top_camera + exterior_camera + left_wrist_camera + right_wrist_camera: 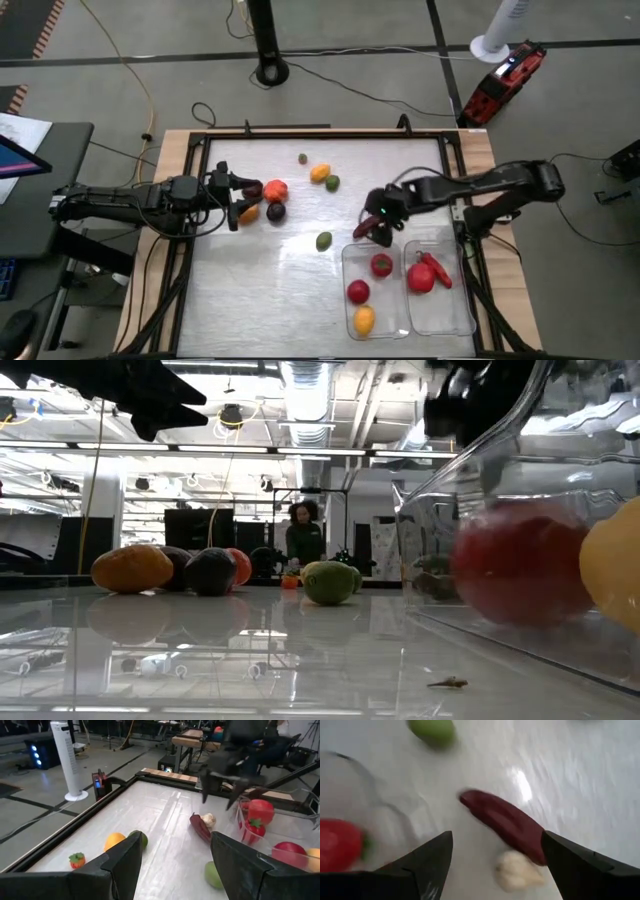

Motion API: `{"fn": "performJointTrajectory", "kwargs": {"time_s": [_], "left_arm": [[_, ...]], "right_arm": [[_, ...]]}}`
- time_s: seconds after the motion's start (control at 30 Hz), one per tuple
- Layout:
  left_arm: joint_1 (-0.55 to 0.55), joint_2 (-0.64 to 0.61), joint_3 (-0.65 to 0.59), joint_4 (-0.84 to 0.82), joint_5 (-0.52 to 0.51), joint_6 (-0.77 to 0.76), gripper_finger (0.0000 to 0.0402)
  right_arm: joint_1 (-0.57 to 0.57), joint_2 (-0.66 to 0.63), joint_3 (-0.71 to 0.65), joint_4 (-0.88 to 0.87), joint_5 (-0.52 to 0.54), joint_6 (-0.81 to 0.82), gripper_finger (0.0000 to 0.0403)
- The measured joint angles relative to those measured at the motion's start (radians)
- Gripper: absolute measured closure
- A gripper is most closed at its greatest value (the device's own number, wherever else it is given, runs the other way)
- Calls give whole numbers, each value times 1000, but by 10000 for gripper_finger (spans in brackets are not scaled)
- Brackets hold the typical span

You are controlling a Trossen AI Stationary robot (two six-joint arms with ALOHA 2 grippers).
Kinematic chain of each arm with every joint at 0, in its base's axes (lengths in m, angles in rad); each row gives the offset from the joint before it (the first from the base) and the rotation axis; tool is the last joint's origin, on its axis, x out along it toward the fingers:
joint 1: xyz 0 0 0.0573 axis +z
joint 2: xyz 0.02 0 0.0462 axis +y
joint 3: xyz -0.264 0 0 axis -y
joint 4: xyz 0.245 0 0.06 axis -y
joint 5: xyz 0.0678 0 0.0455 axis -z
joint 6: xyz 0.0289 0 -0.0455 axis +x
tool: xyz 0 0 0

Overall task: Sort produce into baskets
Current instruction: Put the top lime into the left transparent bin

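Observation:
Two clear baskets (347, 262) (466, 300) stand side by side at the near right, with red and yellow produce in them. My right gripper (497, 837) hangs open, pointing steeply down, above a long dark red vegetable (505, 822) and a small white one (517, 870) that lie on the table just beyond the baskets. A green fruit (323, 241) lies left of them. My left gripper (243, 200) waits open at the left, raised, next to a red-orange fruit (275, 188), a dark purple one (275, 211) and an orange one (248, 212).
An orange fruit (319, 172), a green one (332, 182) and a small piece (302, 158) lie near the far edge. A raised black frame (200, 150) rims the white table. The table's near left part is bare. A person (303, 530) stands in the room beyond.

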Motion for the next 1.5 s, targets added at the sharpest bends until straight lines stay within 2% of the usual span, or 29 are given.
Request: {"fn": "performJointTrajectory", "kwargs": {"time_s": [0.17,0.37,0.63,0.77,0.93,1.07,1.2,1.37,1.5], "left_arm": [[0,0,0,0,0,17,182],[0,0,0,0,-1,25,182],[0,0,0,0,-2,42,182],[0,0,0,0,-2,37,182],[0,0,0,0,-2,38,182],[0,0,0,0,-2,38,182],[0,-1,0,1,-2,38,182],[0,-1,0,5,-7,42,182],[0,-1,0,5,-7,40,182]], "right_arm": [[-101,86,0,-59,-64,-173,76],[-114,159,0,-48,-68,-337,76],[-74,259,6,-2,-93,-426,79],[-78,274,5,10,-81,-427,104],[-91,276,3,18,-37,-417,150],[-86,269,-7,3,-1,-389,173],[-55,232,22,-12,17,-349,179],[12,202,62,-24,157,-318,179],[36,200,78,-42,224,-306,179]]}}
